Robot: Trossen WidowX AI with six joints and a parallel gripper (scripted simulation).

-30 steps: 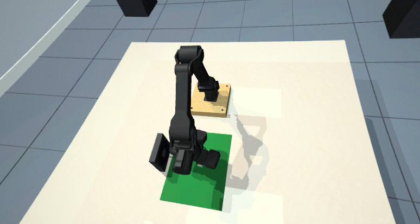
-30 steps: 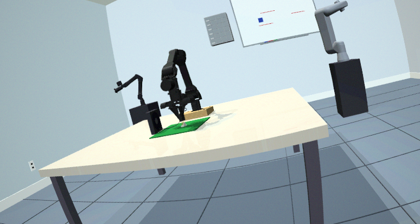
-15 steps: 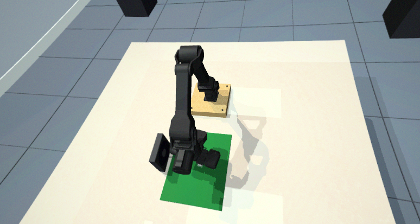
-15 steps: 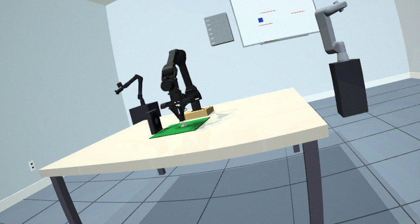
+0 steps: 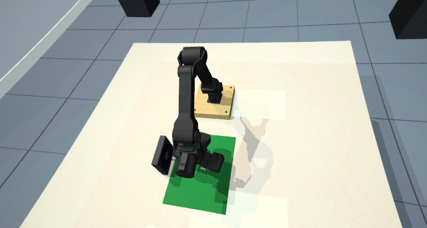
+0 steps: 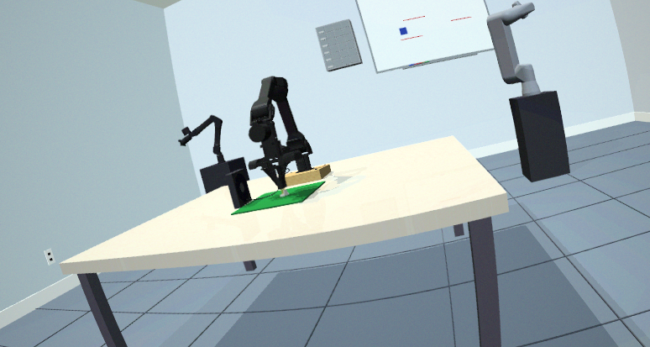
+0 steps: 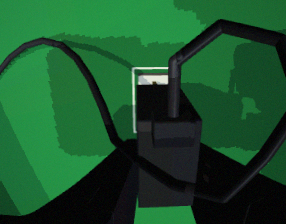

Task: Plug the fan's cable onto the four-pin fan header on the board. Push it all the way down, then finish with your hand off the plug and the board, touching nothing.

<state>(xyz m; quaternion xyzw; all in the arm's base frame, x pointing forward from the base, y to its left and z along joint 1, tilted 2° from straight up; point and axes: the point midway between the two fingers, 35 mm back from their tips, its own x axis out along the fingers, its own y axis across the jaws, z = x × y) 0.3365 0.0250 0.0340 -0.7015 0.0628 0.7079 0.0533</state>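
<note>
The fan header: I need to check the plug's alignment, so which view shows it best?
The wrist view: the white-outlined fan header shows just beyond the plug held in the end effector. In the top view the arm hides it; the exterior view shows only a small pale speck on the board.

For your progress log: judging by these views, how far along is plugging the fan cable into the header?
Done: the end effector is shut on the plug, cable attached, and has it over the board. In hand: lining it up with the white header, which shows just beyond the plug, so it does not look seated. Left: push down fully, let go, lift clear.
</note>
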